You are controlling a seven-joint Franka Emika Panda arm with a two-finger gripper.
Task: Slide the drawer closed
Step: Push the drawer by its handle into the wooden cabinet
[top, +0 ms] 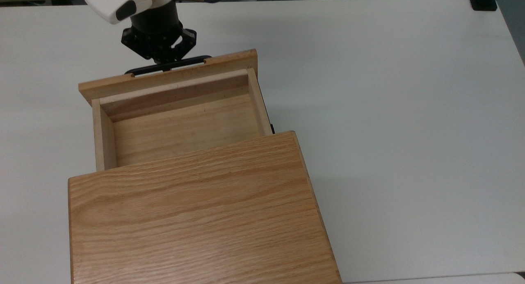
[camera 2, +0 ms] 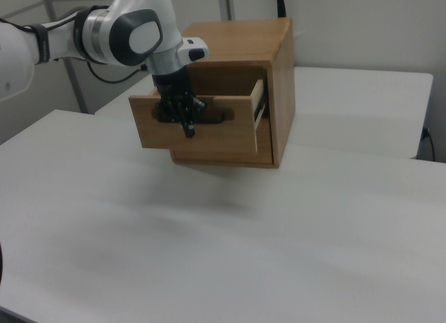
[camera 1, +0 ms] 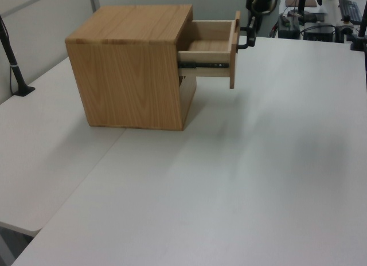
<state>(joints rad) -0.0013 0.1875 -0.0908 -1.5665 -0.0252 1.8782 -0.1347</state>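
Top view shows our tool (top: 160,54) pressed up against the black handle (top: 169,65) on the drawer (top: 172,112) front, its fingers closed together with nothing clamped between them; whether a finger hooks behind the bar or only leans on it, we cannot tell. In the right view the tool (camera 2: 182,117) sits over the handle recess, toward the right view's left half of the front panel (camera 2: 202,131). The drawer stands part way out of the cabinet (top: 197,214), on its side rail (camera 1: 202,64), with the cabinet resting on the white worktop (top: 389,112).

We judge the main risk to be an off-centre push: it could skew the drawer and bind it on the rail. If it binds, further pushing may slide the whole cabinet across the worktop instead. The tool could also slip off the thin bar and scrape the panel.
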